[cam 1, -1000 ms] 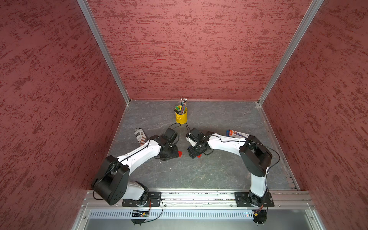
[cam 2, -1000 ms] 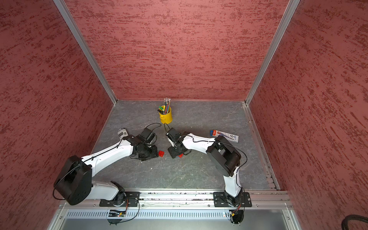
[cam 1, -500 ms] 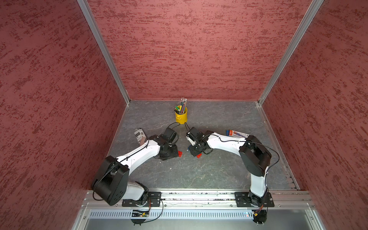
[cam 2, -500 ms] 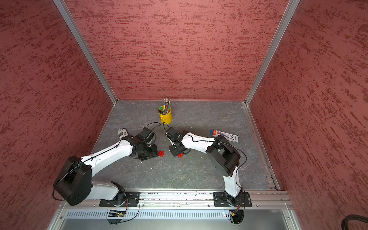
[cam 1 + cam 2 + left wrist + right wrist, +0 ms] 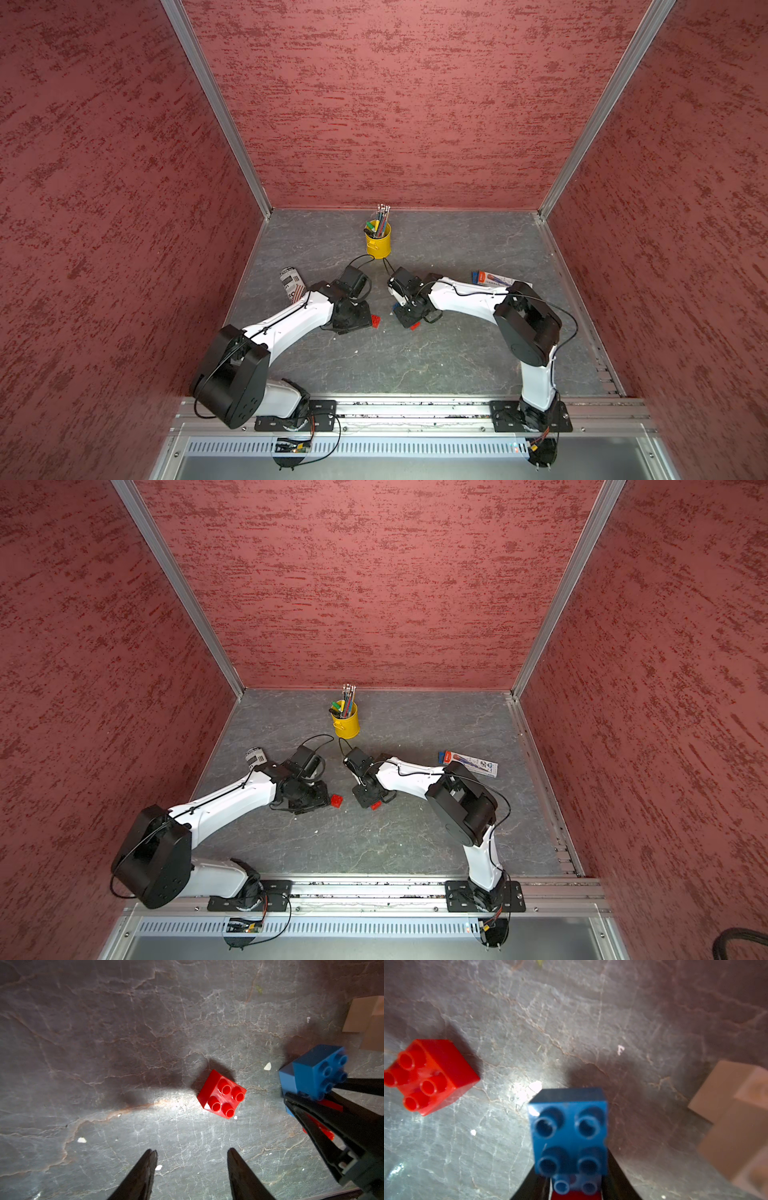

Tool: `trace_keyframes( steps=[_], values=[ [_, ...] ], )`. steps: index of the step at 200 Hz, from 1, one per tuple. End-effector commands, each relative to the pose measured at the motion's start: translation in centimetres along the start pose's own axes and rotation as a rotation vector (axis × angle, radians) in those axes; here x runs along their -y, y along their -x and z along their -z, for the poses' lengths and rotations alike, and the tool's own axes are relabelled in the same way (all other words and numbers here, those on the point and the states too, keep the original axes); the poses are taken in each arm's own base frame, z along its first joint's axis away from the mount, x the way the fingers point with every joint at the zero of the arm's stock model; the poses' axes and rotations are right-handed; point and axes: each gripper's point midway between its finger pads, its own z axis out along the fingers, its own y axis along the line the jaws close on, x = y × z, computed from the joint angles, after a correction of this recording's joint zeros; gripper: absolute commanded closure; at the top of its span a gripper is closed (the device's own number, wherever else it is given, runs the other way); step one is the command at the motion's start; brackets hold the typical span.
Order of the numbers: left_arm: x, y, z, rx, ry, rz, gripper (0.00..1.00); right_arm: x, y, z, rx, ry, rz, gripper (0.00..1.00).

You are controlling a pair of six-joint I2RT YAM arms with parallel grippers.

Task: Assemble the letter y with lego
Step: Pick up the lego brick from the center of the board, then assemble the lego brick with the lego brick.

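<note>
A loose red square brick lies studs up on the grey table, also in both top views. My left gripper hovers just short of it, open and empty. My right gripper is shut on a small stack: a blue square brick on a longer blue brick, with red below. The left wrist view shows that stack between the right fingers. Two joined beige bricks lie stepped beside it.
A yellow pencil cup stands at the back middle. A printed can lies behind the left arm, and a flat packet behind the right arm. Red walls enclose the table on three sides.
The right jaws have narrowed onto the blue and red stack with a slight shift of the wrist. The left arm and the loose red brick have not moved.
</note>
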Motion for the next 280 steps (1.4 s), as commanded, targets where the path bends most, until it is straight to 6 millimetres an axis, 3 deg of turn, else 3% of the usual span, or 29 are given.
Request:
trace_keyframes(
  steps=[1, 45, 81, 135, 169, 280],
  values=[
    [-0.6, -0.1, -0.4, -0.006, 0.007, 0.008, 0.42, -0.4, 1.2, 0.8, 0.031, -0.015, 0.017, 0.63],
    [-1.3, -0.2, -0.2, 0.0, -0.046, 0.076, 0.42, -1.5, 2.9, 2.9, 0.084, 0.011, 0.058, 0.64],
    [-2.3, -0.5, 0.3, 0.011, -0.117, 0.173, 0.42, -3.6, 4.2, 3.8, 0.111, 0.061, 0.131, 0.64],
    [-3.5, -0.9, 1.1, 0.025, -0.191, 0.271, 0.43, -7.0, 6.1, 3.9, 0.145, 0.115, 0.294, 0.63],
    [-4.1, -1.2, 1.4, 0.03, -0.196, 0.289, 0.43, -8.1, 7.0, 3.5, 0.144, 0.111, 0.385, 0.63],
    [-4.8, -1.5, 1.2, 0.025, -0.207, 0.311, 0.43, -9.3, 6.1, 2.1, 0.094, 0.101, 0.523, 0.61]
  ],
)
